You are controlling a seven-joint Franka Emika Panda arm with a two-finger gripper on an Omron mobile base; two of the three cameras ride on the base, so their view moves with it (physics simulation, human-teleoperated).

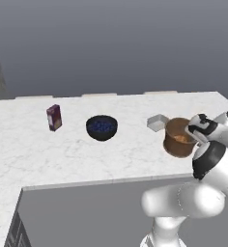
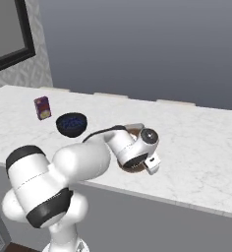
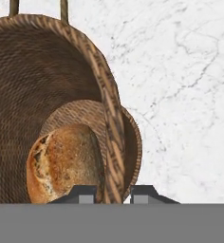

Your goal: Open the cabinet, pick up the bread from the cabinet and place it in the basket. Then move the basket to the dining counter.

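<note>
no legible text or labels

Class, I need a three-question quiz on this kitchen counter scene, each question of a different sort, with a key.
1. True or false: the golden-brown bread loaf lies inside the round woven brown basket.
2. What does the pincer grip? A) the basket's rim B) the small purple box C) the black bowl of blueberries
3. Fill in: the basket stands on the white ____ counter.

Key: 1 true; 2 A; 3 marble.
</note>
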